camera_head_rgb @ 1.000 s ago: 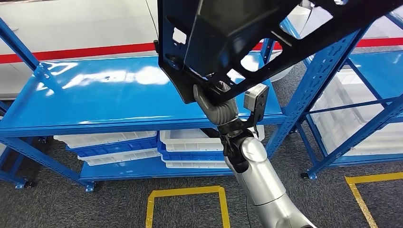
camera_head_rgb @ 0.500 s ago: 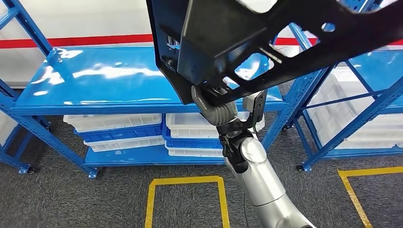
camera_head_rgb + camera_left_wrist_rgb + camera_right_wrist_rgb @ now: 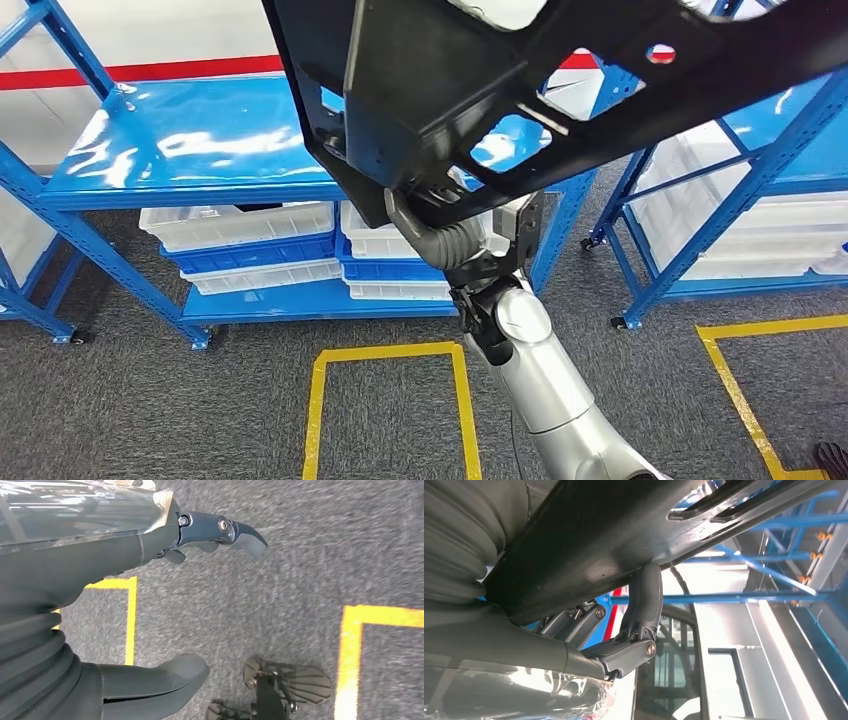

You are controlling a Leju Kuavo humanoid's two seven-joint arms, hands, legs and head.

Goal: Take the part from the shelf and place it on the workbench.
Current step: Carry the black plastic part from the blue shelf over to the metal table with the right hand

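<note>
Head view: the right hand [image 3: 440,225] grips the black part [image 3: 520,90] from below, high in front of the blue shelf [image 3: 180,150]. The shelf has shrunk slightly in view since a second ago, so the robot is backing away; carrying seems under way.

Left wrist view: the left hand [image 3: 150,605] hangs empty, fingers apart, over grey floor.

Right wrist view: fingers [image 3: 644,600] press the part's underside.
</note>
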